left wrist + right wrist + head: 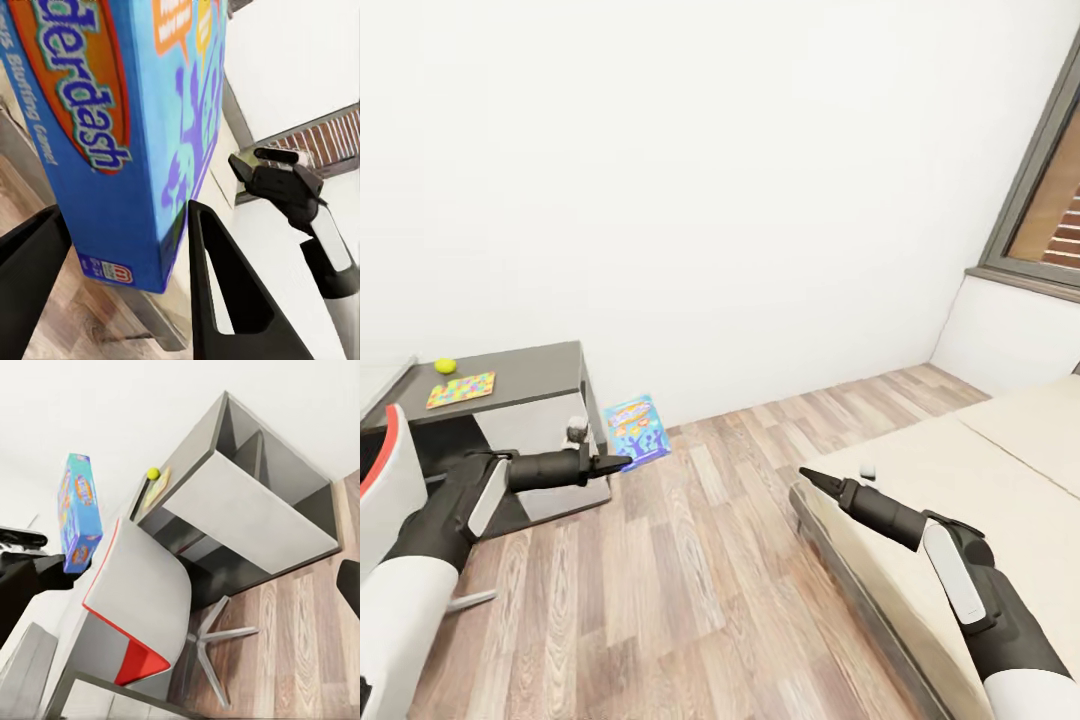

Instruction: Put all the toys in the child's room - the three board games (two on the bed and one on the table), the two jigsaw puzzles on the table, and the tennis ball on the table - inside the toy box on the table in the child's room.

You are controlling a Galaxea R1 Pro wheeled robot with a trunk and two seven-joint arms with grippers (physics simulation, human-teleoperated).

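The blue board game (127, 127) is pinched between the left gripper (124, 255) fingers; the right gripper (807, 477) fingers are spread wide open.

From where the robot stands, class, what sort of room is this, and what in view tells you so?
Most likely a child's bedroom: a bed with a plain beige mattress, a desk carrying a bright jigsaw puzzle and a tennis ball, and a blue board game held by the left gripper.
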